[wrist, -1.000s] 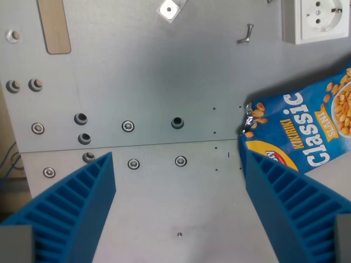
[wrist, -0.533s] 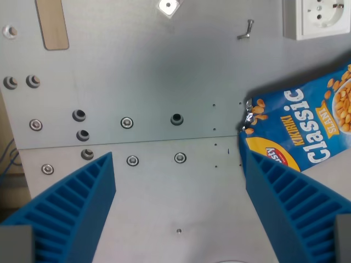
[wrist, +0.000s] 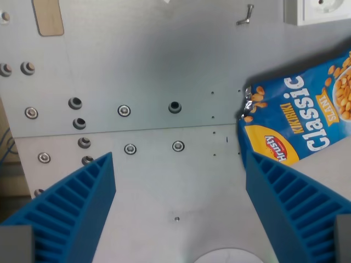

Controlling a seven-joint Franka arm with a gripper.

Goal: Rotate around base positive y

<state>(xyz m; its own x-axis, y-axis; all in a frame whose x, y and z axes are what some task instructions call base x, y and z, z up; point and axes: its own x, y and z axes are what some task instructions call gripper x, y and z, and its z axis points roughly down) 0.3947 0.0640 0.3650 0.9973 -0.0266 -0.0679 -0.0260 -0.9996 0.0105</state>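
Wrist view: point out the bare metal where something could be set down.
Widest bare patch: grey metal plate between the wooden strip and small bolt. Also free: between the blue pincer fingers. Crowded: blue peanut bag at view's right, screw holes at left.

Gripper: two blue ribbed fingers are spreading wide apart, holding nothing.
Left finger: sitting at the wrist view's lower left (its tip is pointing up and inward).
Right finger: sitting at the wrist view's lower right, its tip overlapping the edge of the snack bag.
Pose: hanging above the metal plate.
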